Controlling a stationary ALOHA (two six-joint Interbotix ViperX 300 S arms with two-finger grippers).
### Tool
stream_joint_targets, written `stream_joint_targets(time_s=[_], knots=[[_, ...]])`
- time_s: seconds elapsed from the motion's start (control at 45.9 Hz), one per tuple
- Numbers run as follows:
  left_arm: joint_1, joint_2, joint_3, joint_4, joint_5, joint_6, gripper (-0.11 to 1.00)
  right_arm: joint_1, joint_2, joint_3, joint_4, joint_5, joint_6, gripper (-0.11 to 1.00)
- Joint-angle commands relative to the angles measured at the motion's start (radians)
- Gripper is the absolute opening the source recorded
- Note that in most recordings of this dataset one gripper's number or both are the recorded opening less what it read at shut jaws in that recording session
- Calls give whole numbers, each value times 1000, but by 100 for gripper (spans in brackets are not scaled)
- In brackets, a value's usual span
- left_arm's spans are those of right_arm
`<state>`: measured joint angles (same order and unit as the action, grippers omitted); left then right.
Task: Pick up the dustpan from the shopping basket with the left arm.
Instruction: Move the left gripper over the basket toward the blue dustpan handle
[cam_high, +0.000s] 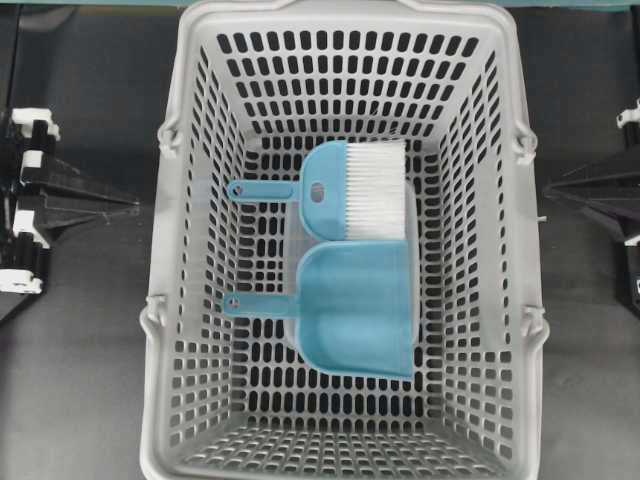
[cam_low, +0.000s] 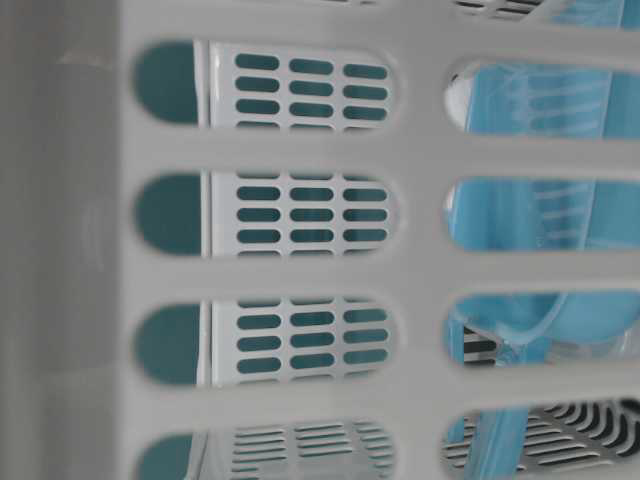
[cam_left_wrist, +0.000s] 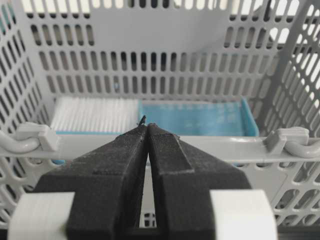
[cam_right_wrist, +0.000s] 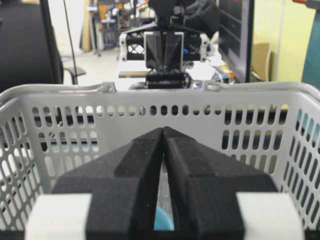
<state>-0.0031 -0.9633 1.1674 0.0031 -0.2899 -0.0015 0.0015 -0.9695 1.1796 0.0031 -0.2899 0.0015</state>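
Both pairs of jaws are clenched on nothing: the left gripper (cam_left_wrist: 147, 126) hangs outside the shopping basket (cam_high: 190, 120), its tips meeting just over the near rim, and the right gripper (cam_right_wrist: 163, 129) sits the same way at the opposite wall, fingertips together. From the right wrist view the left gripper (cam_right_wrist: 163, 67) can be seen head-on across the basket, also closed.

One basket stands on the dark tabletop (cam_high: 80, 340), with one dustpan (cam_high: 362, 310) and one hand brush (cam_high: 350, 192) on a clear plastic container inside it. The dustpan lies flat toward the right wall, its thin handle pointing left to the left arm's side. The brush lies just beyond it, white bristles to the right, handle also pointing left, the two touching or nearly so.

Two black arms wait at the left and right edges of the overhead view, their fingertips close to the basket. Behind the left arm a cluttered workshop shows, with a monitor (cam_right_wrist: 235, 35) and a pale floor.
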Motion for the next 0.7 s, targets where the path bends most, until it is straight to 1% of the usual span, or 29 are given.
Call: stream_joint_targets(time_s=[0.0, 0.044, 0.087, 0.109, 0.218, 0.348, 0.414, 0.522, 0.675], knots=[[-3, 6, -51, 41, 6, -18, 6, 0, 6, -11, 0, -8, 3, 0], [-5, 11, -74, 41, 25, -25, 4, 2, 2, -8, 2, -3, 5, 2], [-6, 15, -98, 41, 49, -29, 0, 2, -2, -5, 2, 3, 5, 0], [-8, 18, -112, 41, 64, -29, 0, 2, -5, -5, 2, 12, 6, 0], [-12, 41, -201, 41, 178, -34, 0, 2, -12, -5, 2, 37, 6, 0], [-23, 98, -325, 41, 350, -32, 0, 2, -26, -6, 2, 49, 6, 0], [-32, 143, -399, 41, 437, -29, 0, 2, -32, -8, 2, 51, 6, 0], [-48, 221, -499, 41, 549, -18, 0, 2, -38, -8, 2, 54, 6, 0], [-67, 367, -657, 41, 706, -14, 0, 3, -40, -9, 6, 58, 6, 0]])
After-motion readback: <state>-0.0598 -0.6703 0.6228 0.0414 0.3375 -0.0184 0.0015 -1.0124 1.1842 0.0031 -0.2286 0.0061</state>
